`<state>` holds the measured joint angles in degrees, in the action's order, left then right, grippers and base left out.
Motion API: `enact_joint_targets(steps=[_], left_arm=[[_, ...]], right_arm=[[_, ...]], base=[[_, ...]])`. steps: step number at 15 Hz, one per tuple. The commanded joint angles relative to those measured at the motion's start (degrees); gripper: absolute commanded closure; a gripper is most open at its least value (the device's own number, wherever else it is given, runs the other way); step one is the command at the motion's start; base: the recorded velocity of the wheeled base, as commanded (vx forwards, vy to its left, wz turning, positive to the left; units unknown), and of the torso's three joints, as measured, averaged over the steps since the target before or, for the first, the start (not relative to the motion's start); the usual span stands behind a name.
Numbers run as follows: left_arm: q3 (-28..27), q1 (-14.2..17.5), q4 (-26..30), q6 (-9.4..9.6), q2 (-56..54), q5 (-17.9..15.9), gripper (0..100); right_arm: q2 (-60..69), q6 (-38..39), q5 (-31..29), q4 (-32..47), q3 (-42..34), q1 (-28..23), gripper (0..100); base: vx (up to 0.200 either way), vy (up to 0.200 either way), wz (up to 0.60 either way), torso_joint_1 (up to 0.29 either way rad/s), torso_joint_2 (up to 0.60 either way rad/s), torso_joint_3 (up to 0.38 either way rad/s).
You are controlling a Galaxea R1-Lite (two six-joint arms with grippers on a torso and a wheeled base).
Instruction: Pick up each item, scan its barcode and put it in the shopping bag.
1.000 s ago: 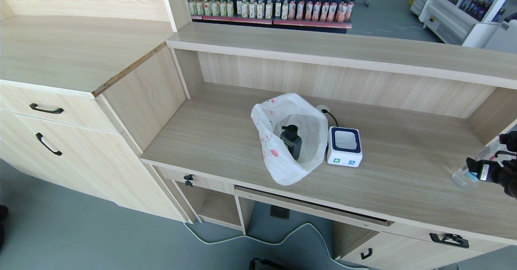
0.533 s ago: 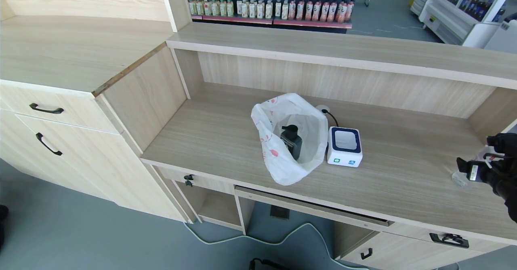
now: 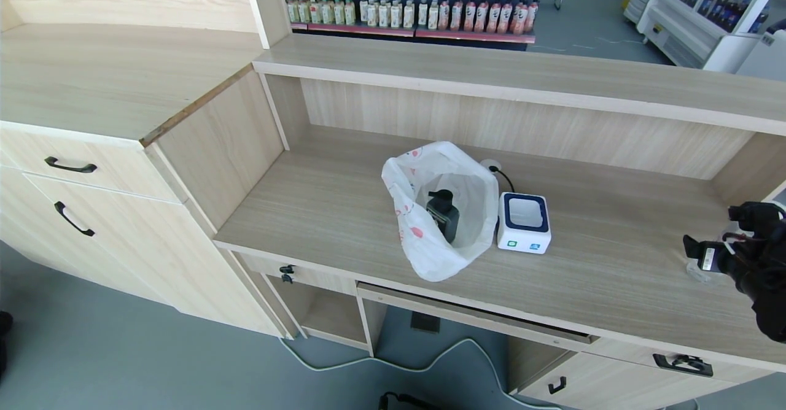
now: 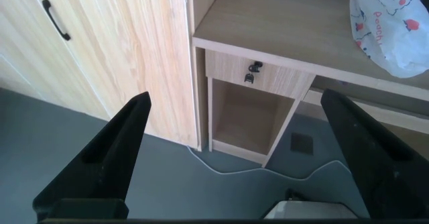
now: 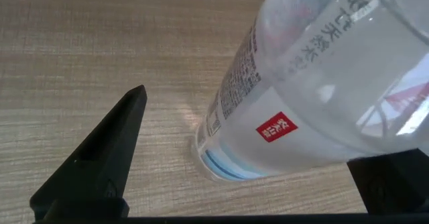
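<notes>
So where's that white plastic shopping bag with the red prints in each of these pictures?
Head view: the white plastic shopping bag stands midway along the light wooden counter, left of the white box scanner.
Left wrist view: it sits at the counter's front edge, beyond the open cubby.
Right wrist view: faces a clear plastic bottle elsewhere on the counter.
Shared landmark: that counter's wood-grain top.

bottle (image 3: 696,270) mostly hidden behind right gripper (image 3: 715,232), apparently
</notes>
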<state>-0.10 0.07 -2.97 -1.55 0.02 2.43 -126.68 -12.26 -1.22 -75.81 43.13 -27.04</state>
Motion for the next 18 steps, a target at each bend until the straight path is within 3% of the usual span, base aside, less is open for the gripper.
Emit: enact_joint_targets(steps=[1, 2, 3, 18], left_arm=[[0.01, 0.01, -0.01, -0.03, -0.02, 0.04, 0], [0.01, 0.01, -0.01, -0.03, -0.02, 0.04, 0], [0.01, 0.01, -0.01, -0.03, -0.02, 0.04, 0], [0.01, 0.01, -0.01, -0.03, -0.02, 0.04, 0]], right_arm=[[-0.84, 0.22, 0.34, -0.74, 0.11, 0.41, 0], [-1.11, 0.49, 1.04, -1.35, 0.11, 0.5, 0], [-1.2, 1.01, 1.92, -2.41, 0.11, 0.58, 100], [0.3, 3.83, 4.82, -1.79, 4.24, -0.21, 100]], base=[[0.0, 0.0, 0.0, 0.0, 0.0, 0.0], [0.0, 0.0, 0.0, 0.0, 0.0, 0.0], [0.0, 0.0, 0.0, 0.0, 0.0, 0.0], [0.0, 0.0, 0.0, 0.0, 0.0, 0.0]])
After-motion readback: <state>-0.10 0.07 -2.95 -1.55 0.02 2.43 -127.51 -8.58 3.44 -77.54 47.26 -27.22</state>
